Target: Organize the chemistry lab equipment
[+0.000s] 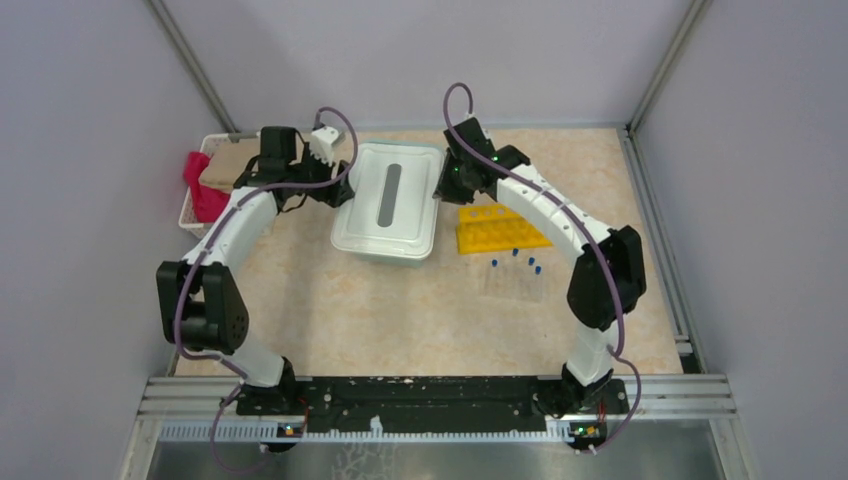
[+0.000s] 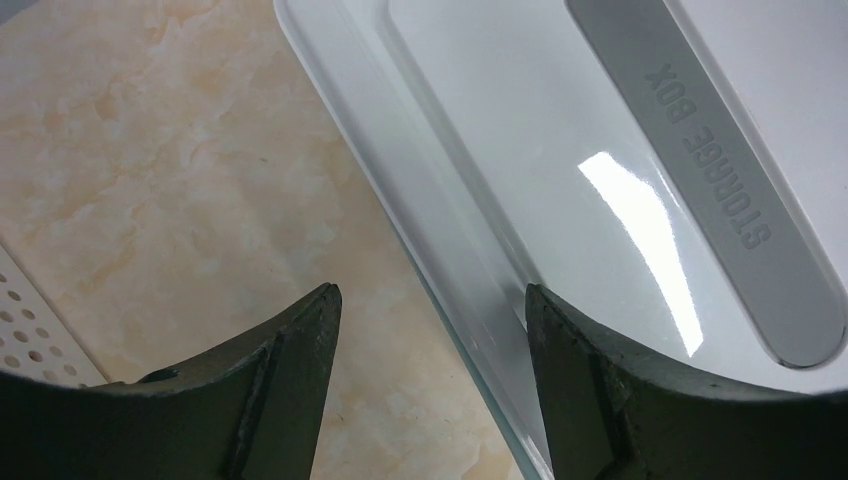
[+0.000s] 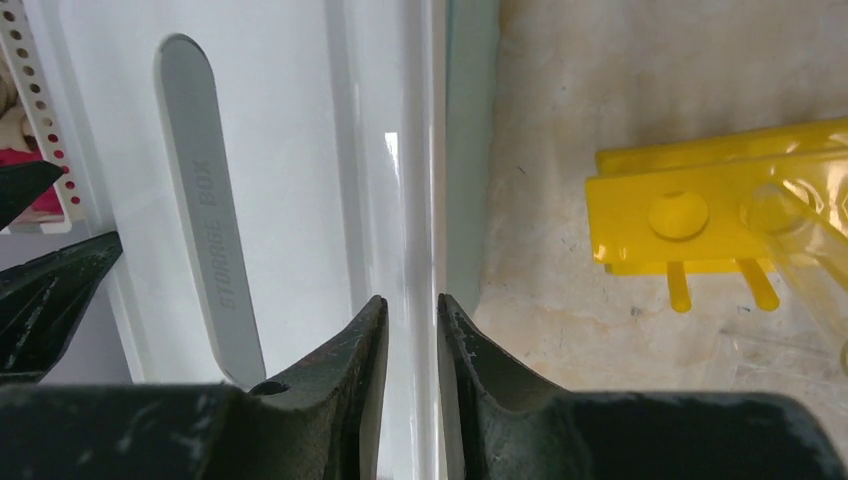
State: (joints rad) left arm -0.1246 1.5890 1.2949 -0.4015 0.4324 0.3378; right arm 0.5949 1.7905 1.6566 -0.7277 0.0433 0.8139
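Note:
A white storage box (image 1: 390, 200) with a grey-handled lid stands mid-table. My left gripper (image 1: 340, 180) is open, its jaws straddling the lid's left edge (image 2: 440, 230) without gripping. My right gripper (image 1: 441, 188) is shut on the lid's right rim (image 3: 412, 200). The yellow holed rack (image 1: 500, 228) lies right of the box and also shows in the right wrist view (image 3: 720, 205). Several clear test tubes with blue caps (image 1: 515, 272) lie in front of the rack. One clear tube (image 3: 812, 265) leans on the rack. The beakers and the wire ring are out of view.
A white perforated basket (image 1: 198, 205) with red and tan cloths sits at the far left by the wall; its wall shows in the left wrist view (image 2: 30, 330) and the right wrist view (image 3: 35, 95). A metal frame borders the table.

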